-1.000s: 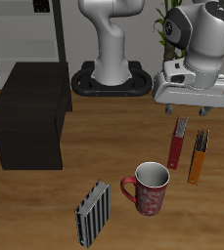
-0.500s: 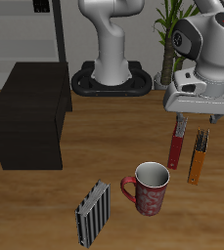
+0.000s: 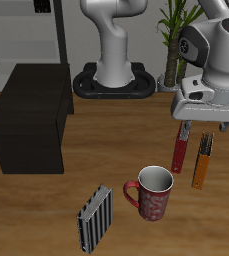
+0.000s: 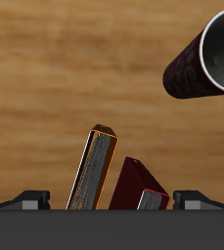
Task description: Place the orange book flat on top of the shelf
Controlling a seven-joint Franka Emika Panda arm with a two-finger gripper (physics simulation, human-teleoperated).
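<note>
The orange book (image 3: 202, 162) stands on its edge on the table, close beside a dark red book (image 3: 179, 148). My gripper (image 3: 205, 127) hangs open and empty just above the far ends of both books. In the wrist view the orange book (image 4: 92, 171) and the red book (image 4: 133, 184) show between my spread fingertips (image 4: 25, 200); my gripper (image 4: 112, 200) touches neither. The shelf (image 3: 31, 115), a dark boxy cabinet with a flat top, stands across the table, well away from the books.
A dark red mug (image 3: 154, 192) stands near the books toward the table's front edge and also shows in the wrist view (image 4: 203, 59). A grey-striped book (image 3: 96, 218) stands upright near the front edge. A grey open-frame shelving unit (image 3: 26, 35) and a plant (image 3: 172, 35) stand at the back.
My gripper has shifted sideways, away from the shelf, and slightly lower, so it now hangs over both books. The books, mug and shelf have not moved.
</note>
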